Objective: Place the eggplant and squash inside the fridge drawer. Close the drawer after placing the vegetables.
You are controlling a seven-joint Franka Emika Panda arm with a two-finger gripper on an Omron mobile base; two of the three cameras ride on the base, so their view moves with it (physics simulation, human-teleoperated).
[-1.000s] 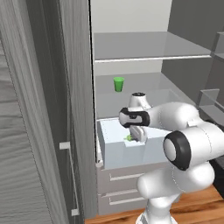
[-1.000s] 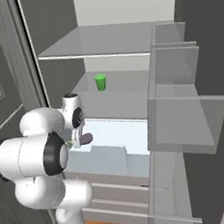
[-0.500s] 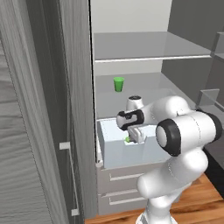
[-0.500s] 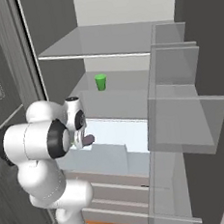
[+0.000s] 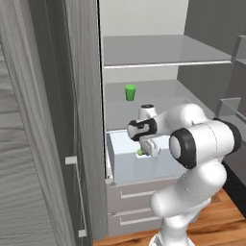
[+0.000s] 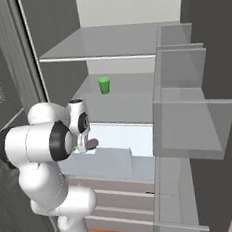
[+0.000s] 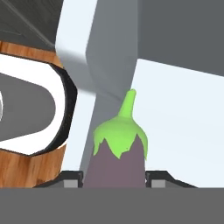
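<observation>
My gripper (image 7: 115,177) is shut on the eggplant (image 7: 118,153), a dark purple oblong whose green stem cap points away from the hand. It hangs over the left part of the open fridge drawer (image 5: 144,169), a pale bluish-white box pulled out from the fridge. In the right base view the gripper (image 6: 85,144) holds the eggplant (image 6: 92,143) just above the drawer (image 6: 108,164), near its left wall. In the left base view the gripper (image 5: 147,147) is low inside the drawer's opening, and the eggplant's green cap (image 5: 140,153) peeks out beneath it. The hand view looks down at the drawer's pale floor (image 7: 183,122).
A green cup (image 5: 130,92) stands on the fridge shelf above the drawer. Grey flat-fronted drawers (image 5: 137,194) lie beneath it. The open fridge door (image 5: 48,144) rises on the left, and the other door's clear shelves (image 6: 189,126) jut out on the right.
The arm's elbow has swung closer to the fridge while the hand stayed over the drawer with the eggplant, sinking slightly.
</observation>
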